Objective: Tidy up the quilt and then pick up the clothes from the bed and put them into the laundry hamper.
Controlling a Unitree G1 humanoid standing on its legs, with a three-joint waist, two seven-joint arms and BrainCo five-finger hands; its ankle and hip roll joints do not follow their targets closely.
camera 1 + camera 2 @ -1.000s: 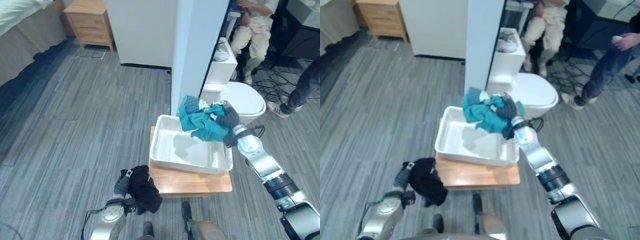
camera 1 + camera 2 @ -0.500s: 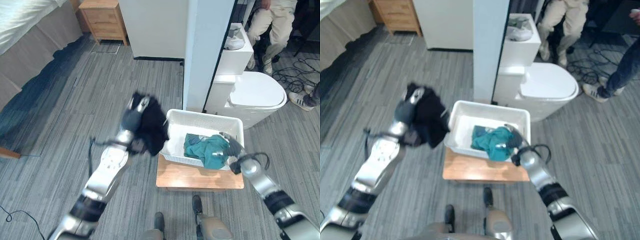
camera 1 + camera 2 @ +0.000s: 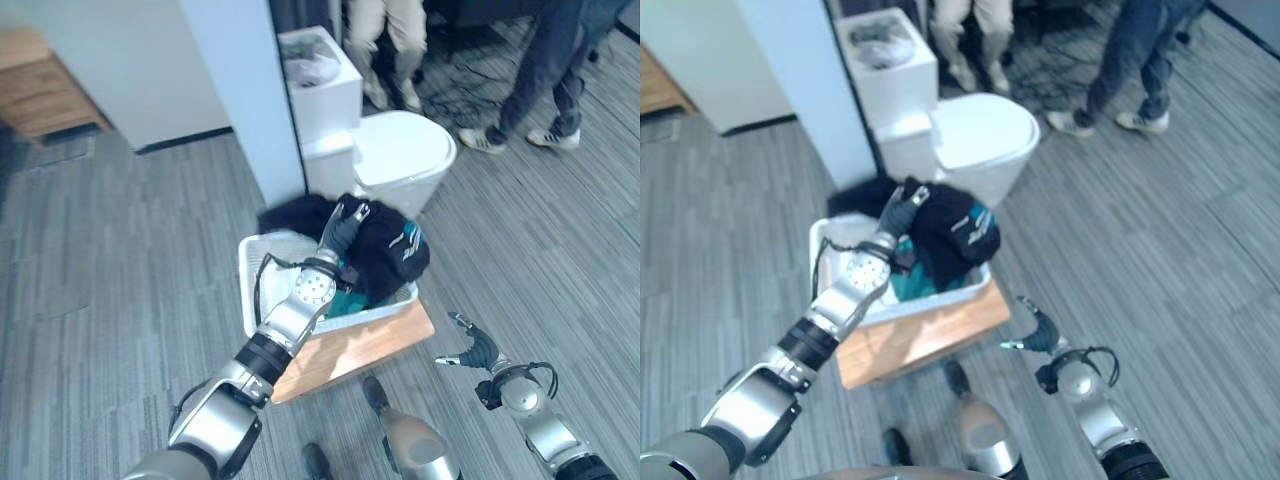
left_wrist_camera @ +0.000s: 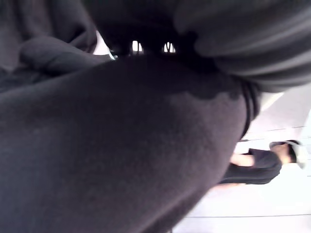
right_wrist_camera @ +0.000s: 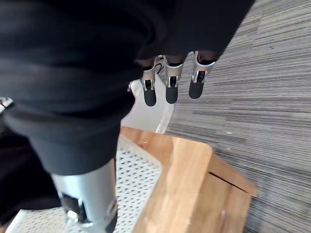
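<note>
Over the white hamper (image 3: 255, 262), a black garment (image 3: 385, 245) is held bunched in the left hand (image 3: 343, 226), not yet released onto the teal garment (image 3: 347, 301) already inside. Beside the wooden desk (image 3: 355, 347), the right hand (image 3: 477, 351) is kept spread, empty.

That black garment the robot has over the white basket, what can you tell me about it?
The black garment is soft, dark cloth, bunched into a rounded lump with a small teal and white mark on one side. The left hand is at its near side, fingertips visible against the cloth. It sits over the far right corner of the white hamper, bulging past the rim above a teal garment. More dark cloth drapes over the far rim.
</note>
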